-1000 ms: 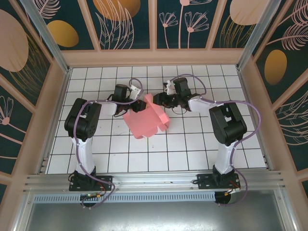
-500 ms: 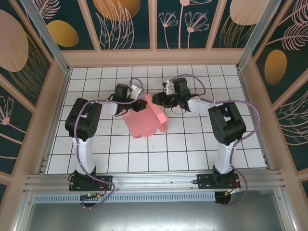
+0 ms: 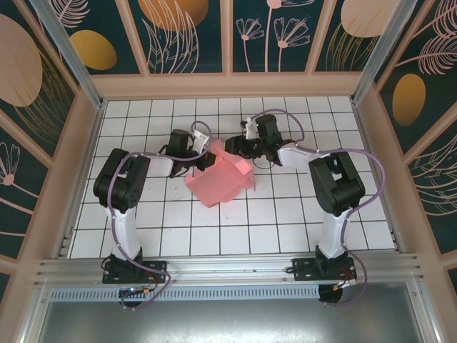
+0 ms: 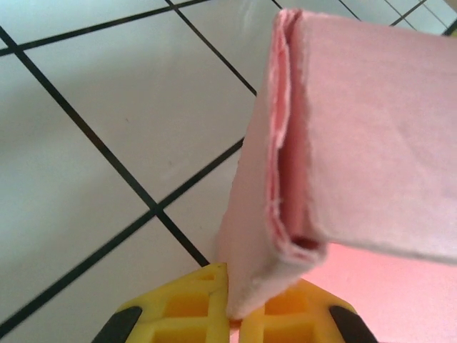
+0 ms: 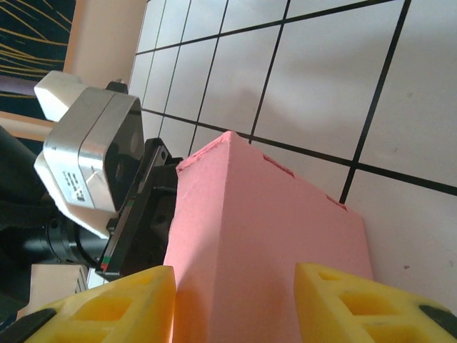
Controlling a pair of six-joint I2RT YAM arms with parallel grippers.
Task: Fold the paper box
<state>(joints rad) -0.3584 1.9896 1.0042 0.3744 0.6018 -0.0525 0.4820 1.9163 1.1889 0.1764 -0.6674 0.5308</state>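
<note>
The paper box [image 3: 218, 180] is a salmon-pink card shape, partly folded, held tilted over the white tiled table between both arms. My left gripper [image 3: 204, 160] is at its left upper edge. In the left wrist view that gripper [image 4: 232, 314] is shut, its yellow fingers pinching a doubled flap of the paper box [image 4: 371, 107]. My right gripper [image 3: 233, 148] meets the box's far corner. In the right wrist view the paper box [image 5: 264, 221] fills the gap of the right gripper [image 5: 235, 307], with a folded ridge running up between the yellow fingers [image 5: 107, 307].
The white tiled table [image 3: 285, 221] has black grid lines and is fenced by pink frame walls [image 3: 228, 84]. Both arm bases stand at the near edge [image 3: 228, 268]. The left arm's wrist [image 5: 89, 164] shows just behind the box in the right wrist view.
My left gripper has shut on the box's left flap. The box has turned a little and now hangs flatter between the two grippers. The right gripper has kept its place.
</note>
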